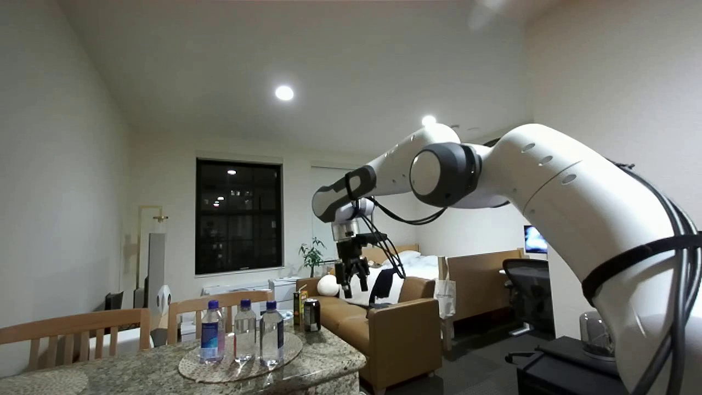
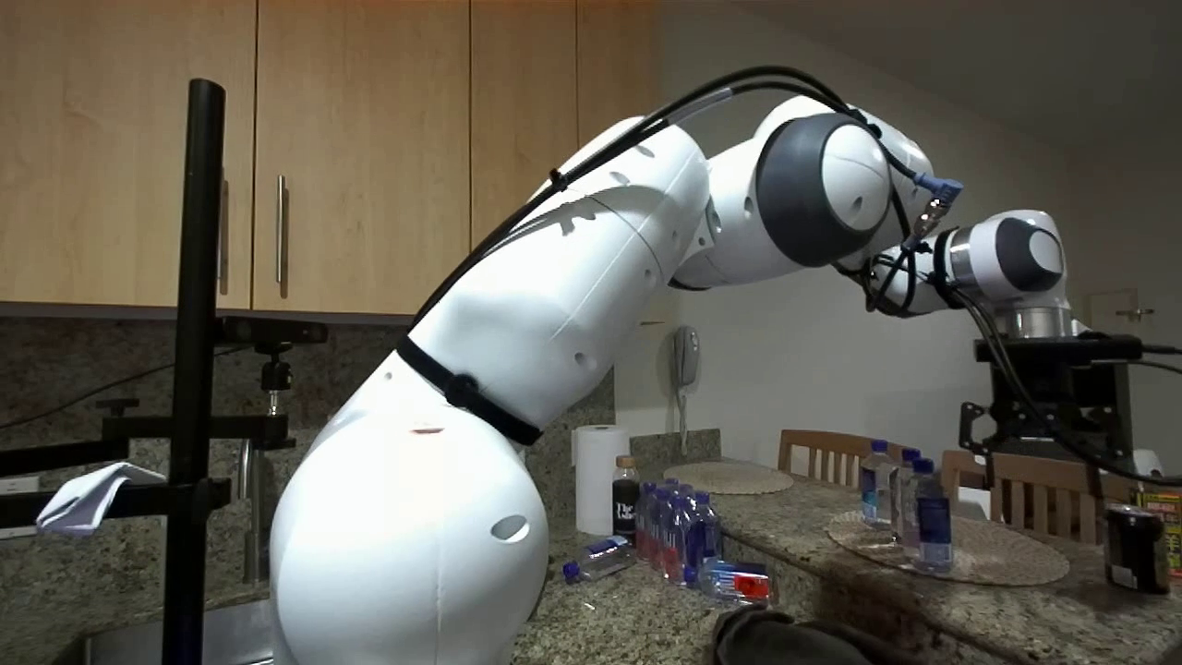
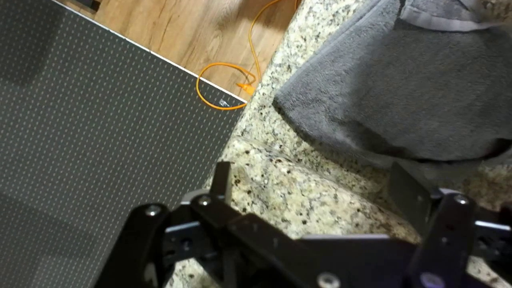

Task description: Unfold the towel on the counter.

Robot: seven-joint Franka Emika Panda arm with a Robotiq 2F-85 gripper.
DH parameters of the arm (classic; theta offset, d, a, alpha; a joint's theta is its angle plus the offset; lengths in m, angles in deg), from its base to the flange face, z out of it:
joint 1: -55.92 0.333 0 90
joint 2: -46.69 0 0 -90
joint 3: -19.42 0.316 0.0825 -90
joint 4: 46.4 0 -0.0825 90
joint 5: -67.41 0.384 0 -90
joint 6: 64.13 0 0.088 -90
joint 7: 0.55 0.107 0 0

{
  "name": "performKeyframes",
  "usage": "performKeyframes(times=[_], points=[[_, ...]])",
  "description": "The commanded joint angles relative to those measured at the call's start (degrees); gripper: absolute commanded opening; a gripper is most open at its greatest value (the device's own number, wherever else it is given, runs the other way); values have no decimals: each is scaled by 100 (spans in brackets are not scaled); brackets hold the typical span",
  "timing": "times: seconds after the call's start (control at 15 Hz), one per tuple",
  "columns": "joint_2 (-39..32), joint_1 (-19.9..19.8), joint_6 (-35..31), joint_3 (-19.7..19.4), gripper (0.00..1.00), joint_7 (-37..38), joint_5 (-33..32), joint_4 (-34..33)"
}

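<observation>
The grey towel (image 3: 420, 92) lies folded on the speckled stone counter (image 3: 288, 200) in the upper right of the wrist view. A pale hem band shows near its top, and a dark gap shows beneath its near fold. Part of the towel runs out of frame. In an exterior view the dark grey towel (image 2: 794, 642) shows only at the bottom edge, on the lower counter (image 2: 609, 623). My gripper (image 3: 310, 180) is open and empty, with the raised counter ledge between its fingers in view. In an exterior view the gripper (image 1: 355, 288) hangs pointing down.
Bottles (image 1: 245, 334) stand on a round mat (image 1: 293, 351) on the raised ledge, with a dark can (image 1: 312, 315) and a carton nearby. More bottles (image 2: 679, 536) and a paper towel roll (image 2: 600, 471) stand on the lower counter. Orange cable (image 3: 200, 86) lies on the floor.
</observation>
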Motion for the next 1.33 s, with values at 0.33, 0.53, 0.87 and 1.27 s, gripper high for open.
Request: performKeyframes(times=[0.33, 0.53, 0.87, 1.27], points=[[1641, 983, -2425, 178, 100, 1932, 219, 2644], [1838, 1597, -3452, 100, 100, 3023, -98, 3512], [2249, 2585, -3863, 129, 100, 4550, -779, 4866], [2732, 3060, -3519, 238, 100, 5814, -1194, 5643]])
